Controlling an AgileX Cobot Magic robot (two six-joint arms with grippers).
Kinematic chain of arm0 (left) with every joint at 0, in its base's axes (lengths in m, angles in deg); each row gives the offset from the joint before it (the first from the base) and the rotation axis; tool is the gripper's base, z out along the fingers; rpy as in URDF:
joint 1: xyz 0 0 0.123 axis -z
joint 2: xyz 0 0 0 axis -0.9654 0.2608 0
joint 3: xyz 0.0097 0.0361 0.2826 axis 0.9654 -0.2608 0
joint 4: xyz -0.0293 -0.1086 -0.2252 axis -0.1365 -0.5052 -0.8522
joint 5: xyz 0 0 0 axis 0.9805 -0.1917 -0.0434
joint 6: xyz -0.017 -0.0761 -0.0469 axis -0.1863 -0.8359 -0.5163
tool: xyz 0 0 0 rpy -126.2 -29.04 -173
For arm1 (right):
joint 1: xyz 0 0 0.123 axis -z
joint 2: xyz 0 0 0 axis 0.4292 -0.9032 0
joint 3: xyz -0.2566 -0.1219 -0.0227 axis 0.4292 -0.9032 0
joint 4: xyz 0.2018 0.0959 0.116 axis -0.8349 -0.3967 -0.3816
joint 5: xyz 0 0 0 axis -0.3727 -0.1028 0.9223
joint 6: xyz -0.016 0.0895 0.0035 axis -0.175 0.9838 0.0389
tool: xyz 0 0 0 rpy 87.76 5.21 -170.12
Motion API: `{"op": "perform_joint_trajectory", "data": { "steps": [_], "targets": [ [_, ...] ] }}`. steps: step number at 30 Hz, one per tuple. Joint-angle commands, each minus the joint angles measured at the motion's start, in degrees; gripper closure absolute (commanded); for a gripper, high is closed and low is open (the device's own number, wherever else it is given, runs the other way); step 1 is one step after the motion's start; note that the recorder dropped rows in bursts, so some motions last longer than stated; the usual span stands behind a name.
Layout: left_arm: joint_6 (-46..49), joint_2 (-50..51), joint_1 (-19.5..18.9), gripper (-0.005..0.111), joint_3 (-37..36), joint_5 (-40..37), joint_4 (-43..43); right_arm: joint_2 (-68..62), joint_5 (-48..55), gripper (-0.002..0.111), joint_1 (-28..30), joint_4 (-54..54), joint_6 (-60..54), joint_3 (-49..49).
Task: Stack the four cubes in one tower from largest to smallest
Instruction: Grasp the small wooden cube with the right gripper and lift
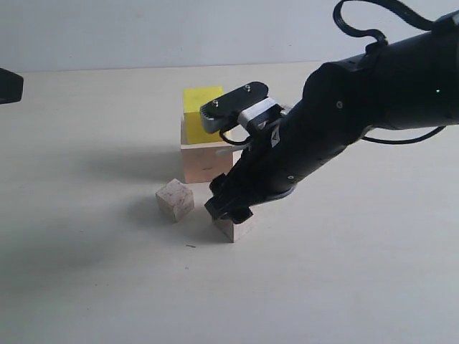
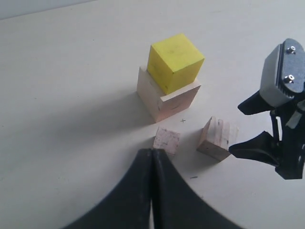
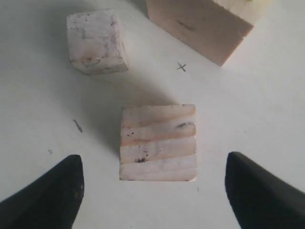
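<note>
Grained cube (image 3: 158, 142) sits closest to the lens in the right wrist view, flat on the counter (image 1: 86, 272), grain lines running across its top face.

- Right pincer (image 3: 153, 167): released, fingers spread wide to either side of the grained cube. Bare counter shows on both sides, so you have no grip on it yet.
- Left pincer (image 2: 152, 153): clenched, tips pressed together with nothing between them. It hangs back from the work and looks across at the cubes.
- Pale cube (image 1: 204, 161): on the counter, serving as the base.
- Yellow cube (image 1: 202, 104): on top of the pale cube. In the exterior view it sits off-centre, toward the left of the base.
- Smallest cube (image 1: 175, 200): loose on the counter near the foot of the base. It is beside the grained cube but not touching it.

Progress, as you can judge it: two levels of four are up. Pale and yellow are in the right order.

Left to do:
- Grained cube goes onto yellow.
- Smallest cube goes on top of that.

Step in hand looks like the pick of the grained cube, with your right arm lined up over it.

Watch point: the yellow top is narrower than the base and sits off-centre, so aim for the middle of the yellow cube rather than the middle of the base.
</note>
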Motion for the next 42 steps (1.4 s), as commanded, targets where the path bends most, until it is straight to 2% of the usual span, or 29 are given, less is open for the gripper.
{"op": "perform_joint_trajectory", "data": {
  "steps": [1,13,17,20,25,27,32,37,42],
  "targets": [
    [0.4,-0.5,0.4,0.107,-0.2,1.0,0.3,-2.1,-1.0,0.031,0.0,-0.1,-0.2,0.0],
    [0.4,-0.5,0.4,0.107,-0.2,1.3,0.3,-6.0,-3.4,0.031,0.0,-1.4,-0.4,0.3],
    [0.4,-0.5,0.4,0.107,-0.2,1.3,0.3,-6.5,-3.4,0.036,0.0,-1.4,-0.2,0.3],
    [0.4,-0.5,0.4,0.107,-0.2,1.4,0.3,-6.5,-3.7,0.051,0.0,-1.4,-0.2,0.3],
    [0.4,-0.5,0.4,0.107,-0.2,1.4,0.3,-6.4,-3.1,0.097,0.0,-1.6,-0.2,0.3],
    [0.4,-0.5,0.4,0.107,-0.2,1.4,0.3,-5.6,-2.5,0.108,0.0,-1.4,-0.1,0.3],
    [0.5,-0.5,0.4,0.107,-0.2,1.4,0.3,0.1,1.1,0.108,0.0,0.1,4.5,0.3],
    [0.5,-0.5,0.4,0.107,-0.2,1.4,0.3,9.4,6.4,0.108,0.1,12.1,21.1,0.9],
    [0.5,-0.5,0.4,0.107,-0.2,1.4,0.2,15.9,14.6,0.108,0.1,21.5,33.3,8.6]
  ]
}}
